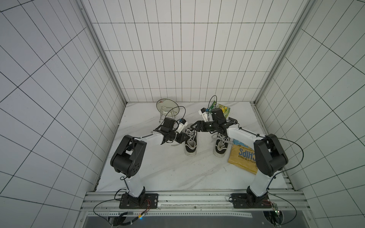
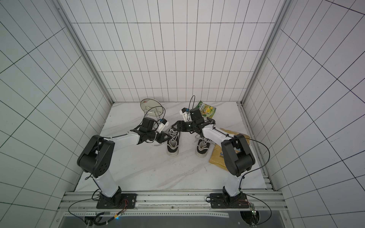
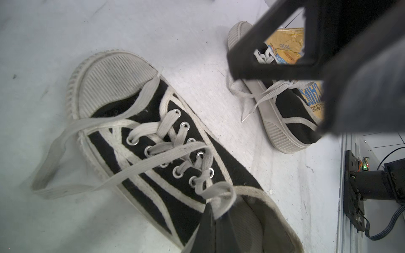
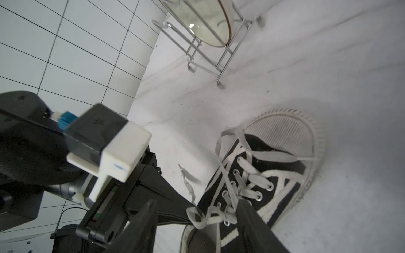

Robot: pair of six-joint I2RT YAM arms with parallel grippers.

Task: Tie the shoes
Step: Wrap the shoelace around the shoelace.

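Left wrist view: left fingers (image 3: 211, 219) are pinching shut on the lace (image 3: 219, 195) of the shoe (image 3: 230, 168); right fingers (image 1: 193, 126) are hanging apart over the same shoe, holding nothing.

Enclosure: white wall panels ruled with a dark rectangular grid (image 1: 177, 59) stand at left, far and right, joined at the far corners by aluminium frame posts (image 1: 102, 51). A white, grey-veined marble-pattern tabletop (image 1: 158, 173) forms the floor; a slotted aluminium rail (image 1: 197, 199) borders its near edge. Lighting even, shadows faint.
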